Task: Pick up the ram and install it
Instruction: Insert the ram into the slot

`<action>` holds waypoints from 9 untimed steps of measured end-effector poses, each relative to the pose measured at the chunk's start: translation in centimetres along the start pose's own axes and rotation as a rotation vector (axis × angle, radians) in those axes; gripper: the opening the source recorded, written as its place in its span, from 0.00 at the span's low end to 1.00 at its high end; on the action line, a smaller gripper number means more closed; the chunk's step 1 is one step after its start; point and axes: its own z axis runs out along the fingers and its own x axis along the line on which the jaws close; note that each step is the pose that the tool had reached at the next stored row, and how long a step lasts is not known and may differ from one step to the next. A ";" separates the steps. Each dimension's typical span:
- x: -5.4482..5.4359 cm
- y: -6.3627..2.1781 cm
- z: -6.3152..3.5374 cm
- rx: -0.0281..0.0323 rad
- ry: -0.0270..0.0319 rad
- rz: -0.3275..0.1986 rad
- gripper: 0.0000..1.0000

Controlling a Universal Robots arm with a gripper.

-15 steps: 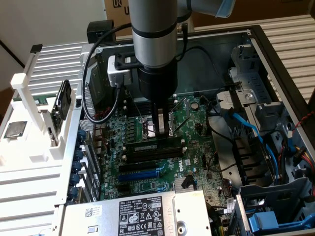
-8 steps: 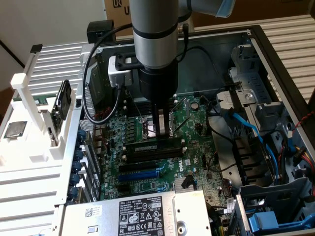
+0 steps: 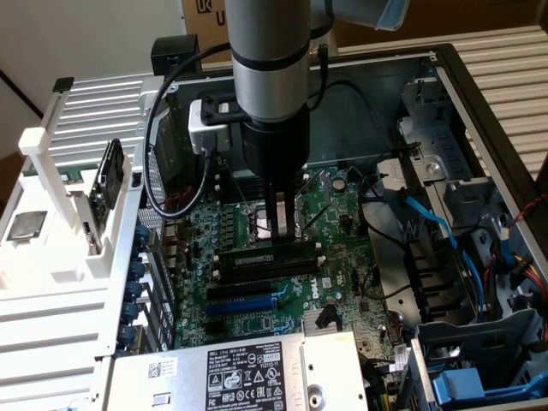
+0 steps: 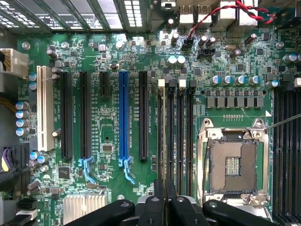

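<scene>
Ram in the slot bank beside the CPU socket

The ram stands on its long edge among the black memory slots, between the CPU socket and the blue expansion slot, with its pale label strip showing. The gripper hangs straight over its middle, fingers drawn together with barely a slit between them. Their tips reach the stick's top edge, but I cannot tell whether they pinch it or merely rest there. Room is tight on the socket side, where the raised socket frame sits just beside the slots. Beyond the blue slot, away from the socket, the labelled power supply box closes that edge. The board between lies low and open.
</scene>
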 end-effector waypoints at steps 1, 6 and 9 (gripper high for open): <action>0.0 0.00 0.01 -0.0001 0.0001 0.000 0.12; 0.0 0.00 0.14 0.0002 -0.0004 0.000 0.12; 0.0 0.00 0.20 0.0000 -0.0001 0.000 0.12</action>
